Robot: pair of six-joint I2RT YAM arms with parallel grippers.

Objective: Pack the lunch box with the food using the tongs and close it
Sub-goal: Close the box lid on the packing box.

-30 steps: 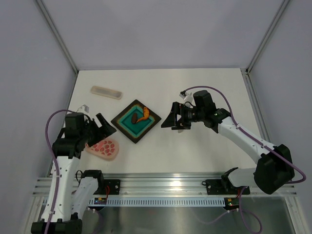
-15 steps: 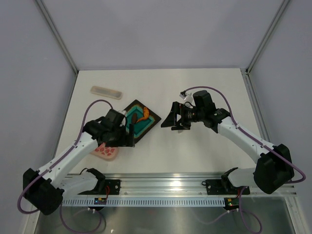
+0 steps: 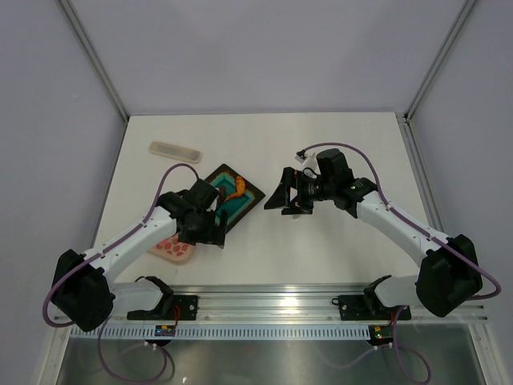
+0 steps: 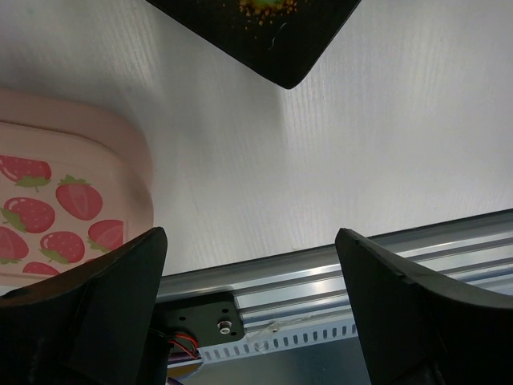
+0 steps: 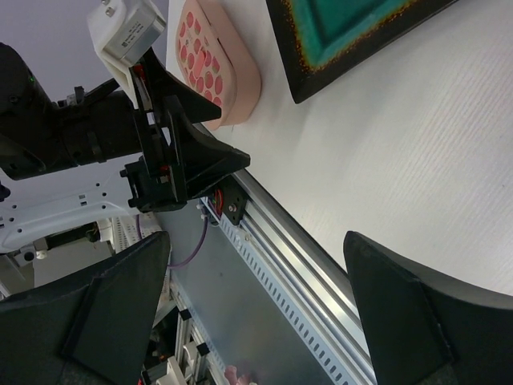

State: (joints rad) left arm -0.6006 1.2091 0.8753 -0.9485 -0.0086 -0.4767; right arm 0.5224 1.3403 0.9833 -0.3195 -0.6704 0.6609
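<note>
packing has not begun, i think: the lunch box (image 3: 171,249) lies shut at the front left, strawberry lid (image 4: 56,210) on, and the orange shrimp (image 3: 236,188) sits on the dark tray (image 3: 250,195). the left gripper (image 4: 250,234) hangs wide and empty just beside the box; the right gripper (image 5: 256,239) is wide and empty too. next it needs the tongs, which i cannot see. no writing is readable.

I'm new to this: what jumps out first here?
The pink lunch box with its strawberry lid sits at the front left of the table, next to a dark tray with a teal centre holding an orange shrimp-like piece. The left tool hovers open and empty just right of the box; the right tool, also open, hangs right of the tray.
</note>
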